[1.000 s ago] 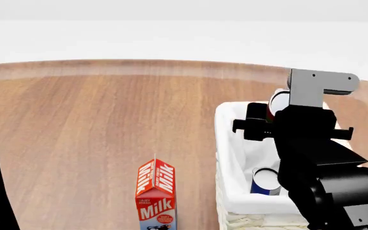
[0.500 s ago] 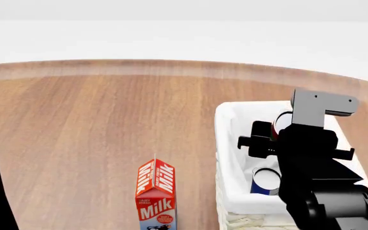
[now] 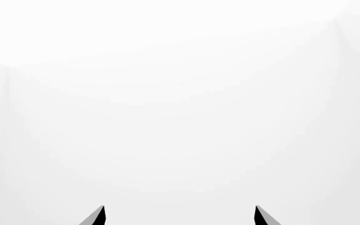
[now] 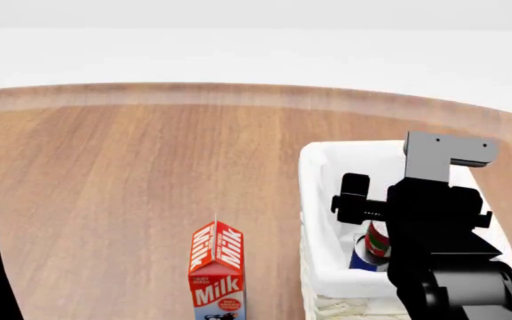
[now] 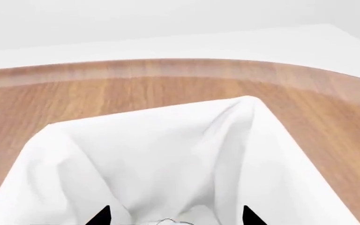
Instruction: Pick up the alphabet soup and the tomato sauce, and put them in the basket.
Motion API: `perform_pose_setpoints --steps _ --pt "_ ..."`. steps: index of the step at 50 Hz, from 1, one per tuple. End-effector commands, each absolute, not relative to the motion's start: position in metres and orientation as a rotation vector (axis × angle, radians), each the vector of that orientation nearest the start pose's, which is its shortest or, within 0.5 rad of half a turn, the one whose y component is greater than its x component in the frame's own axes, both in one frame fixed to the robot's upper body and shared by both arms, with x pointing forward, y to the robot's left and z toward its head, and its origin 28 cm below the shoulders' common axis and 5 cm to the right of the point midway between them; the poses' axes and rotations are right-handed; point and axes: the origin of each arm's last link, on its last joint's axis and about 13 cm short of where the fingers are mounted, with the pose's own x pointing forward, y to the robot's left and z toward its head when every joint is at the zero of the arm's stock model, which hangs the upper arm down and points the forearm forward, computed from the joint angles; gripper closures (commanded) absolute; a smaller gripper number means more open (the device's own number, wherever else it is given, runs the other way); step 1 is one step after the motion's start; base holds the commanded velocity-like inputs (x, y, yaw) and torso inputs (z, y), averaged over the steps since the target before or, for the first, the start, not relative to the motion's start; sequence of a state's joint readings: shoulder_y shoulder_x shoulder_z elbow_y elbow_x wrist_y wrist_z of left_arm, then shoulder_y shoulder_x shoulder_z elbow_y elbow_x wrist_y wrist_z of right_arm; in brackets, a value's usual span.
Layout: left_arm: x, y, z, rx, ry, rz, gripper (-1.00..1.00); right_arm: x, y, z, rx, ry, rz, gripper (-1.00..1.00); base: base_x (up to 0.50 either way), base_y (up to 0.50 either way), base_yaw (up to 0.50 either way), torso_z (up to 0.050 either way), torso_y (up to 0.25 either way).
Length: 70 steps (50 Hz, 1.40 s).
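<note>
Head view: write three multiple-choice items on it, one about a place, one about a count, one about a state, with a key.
1. Where is the tomato sauce?
A. beside the milk carton
B. inside the basket
C. on the bare table

2. How many milk cartons stand on the table?
A. one
B. two
C. three

3. How does the milk carton stand?
A. lying on its side
B. upside down
C. upright

Key: 1 B, its red and green label shows within the basket, next to the blue alphabet soup and under the right gripper. 2 A, a single milk carton shows on the table. 3 C, its gabled top points up.
</note>
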<state>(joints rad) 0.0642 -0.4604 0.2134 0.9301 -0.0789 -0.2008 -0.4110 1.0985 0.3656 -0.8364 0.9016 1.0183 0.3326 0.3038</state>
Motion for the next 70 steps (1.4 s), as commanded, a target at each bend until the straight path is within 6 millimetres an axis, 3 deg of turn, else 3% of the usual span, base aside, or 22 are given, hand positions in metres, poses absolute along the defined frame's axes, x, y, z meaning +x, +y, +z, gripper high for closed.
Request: perform_pose_setpoints --steps 1,11,20,38,49,66,70 --pt "0.151 0.215 0.168 0.152 -0.622 -0.017 -1.0 0.388 -0.155 0.123 0.041 0.393 -0.125 -1.0 0.0 0.0 0.0 0.0 0.0" --pt "0.151 0.215 0.168 0.153 -0.622 -0.016 -1.0 0.39 -0.154 0.129 0.031 0.322 -0.118 -1.0 0.0 0.0 0.0 0.0 0.0" --pt "0.152 0.215 0.167 0.153 -0.621 -0.016 -1.0 0.392 -0.153 0.153 0.006 0.047 -0.121 -1.0 0.0 0.0 0.0 0.0 0.0" --pt "0.151 0.215 0.167 0.154 -0.623 -0.014 -1.0 0.387 -0.148 0.182 0.0 -0.258 -0.117 -1.0 0.0 0.0 0.0 0.0 0.0" --pt "0.149 0.217 0.169 0.152 -0.627 -0.01 -1.0 0.375 -0.144 0.217 0.034 -0.519 -0.104 -1.0 0.0 0.0 0.0 0.0 0.0" --pt "0.148 0.216 0.17 0.137 -0.63 -0.019 -1.0 0.353 -0.137 0.239 0.071 -0.688 -0.064 -1.0 0.0 0.0 0.0 0.0 0.0" --pt "0.148 0.216 0.169 0.129 -0.628 -0.024 -1.0 0.34 -0.135 0.25 0.113 -0.76 -0.063 -1.0 0.0 0.0 0.0 0.0 0.0"
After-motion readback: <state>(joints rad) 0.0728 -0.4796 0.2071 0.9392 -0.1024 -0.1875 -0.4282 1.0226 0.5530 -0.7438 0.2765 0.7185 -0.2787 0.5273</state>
